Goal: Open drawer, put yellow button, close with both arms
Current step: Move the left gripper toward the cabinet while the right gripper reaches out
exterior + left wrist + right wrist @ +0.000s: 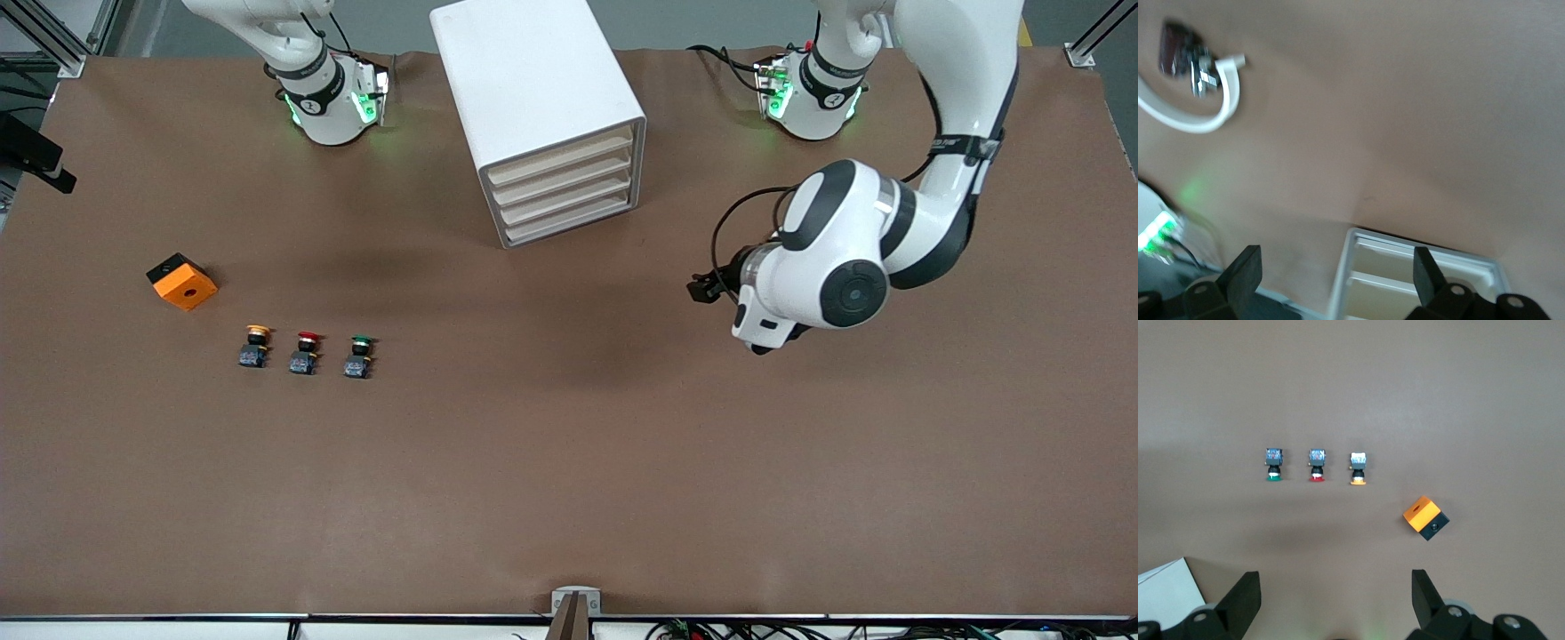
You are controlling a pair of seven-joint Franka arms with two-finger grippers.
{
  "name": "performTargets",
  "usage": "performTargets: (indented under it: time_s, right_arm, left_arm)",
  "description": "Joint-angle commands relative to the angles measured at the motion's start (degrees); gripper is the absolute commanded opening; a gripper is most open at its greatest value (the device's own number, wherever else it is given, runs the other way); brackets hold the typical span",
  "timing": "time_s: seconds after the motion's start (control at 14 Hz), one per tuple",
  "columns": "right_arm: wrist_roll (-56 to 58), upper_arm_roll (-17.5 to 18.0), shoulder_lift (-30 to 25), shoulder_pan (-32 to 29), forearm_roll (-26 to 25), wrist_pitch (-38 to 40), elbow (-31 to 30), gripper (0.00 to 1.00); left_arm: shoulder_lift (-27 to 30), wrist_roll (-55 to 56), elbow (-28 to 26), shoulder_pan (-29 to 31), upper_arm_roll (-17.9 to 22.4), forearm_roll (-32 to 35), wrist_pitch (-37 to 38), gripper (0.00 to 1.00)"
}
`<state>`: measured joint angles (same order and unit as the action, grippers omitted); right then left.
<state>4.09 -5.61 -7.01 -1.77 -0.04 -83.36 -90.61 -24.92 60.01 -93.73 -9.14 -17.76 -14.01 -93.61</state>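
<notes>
The white cabinet stands between the two arm bases. All of its beige drawers are shut, the uppermost drawer too. The yellow button lies on its side on the brown table toward the right arm's end, first in a row of three. It also shows in the right wrist view as the yellow button. My right gripper is open and empty, high over the table. My left gripper is open and empty, facing the cabinet's front. The left arm's wrist hovers beside the cabinet, toward the left arm's end.
A red-capped button and a green-capped button lie beside the yellow one. An orange and black box lies farther from the front camera than the buttons. A black cable lies on the table by the bases.
</notes>
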Motion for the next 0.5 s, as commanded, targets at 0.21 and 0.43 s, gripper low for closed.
performTargets:
  time_s: [0.21, 0.43]
  right_arm:
    - [1.09, 0.25, 10.16, 0.27, -0.75, 1.62, 2.80, 1.00]
    - [1.18, 0.25, 10.87, 0.36, -0.75, 1.01, 3.42, 1.00]
  left_arm:
    - [-8.99, 26.27, 3.56, 0.35, -1.32, -5.59, 3.77, 1.00]
    - [-14.52, 33.56, 5.22, 0.88, -1.32, -9.62, 12.63, 1.00]
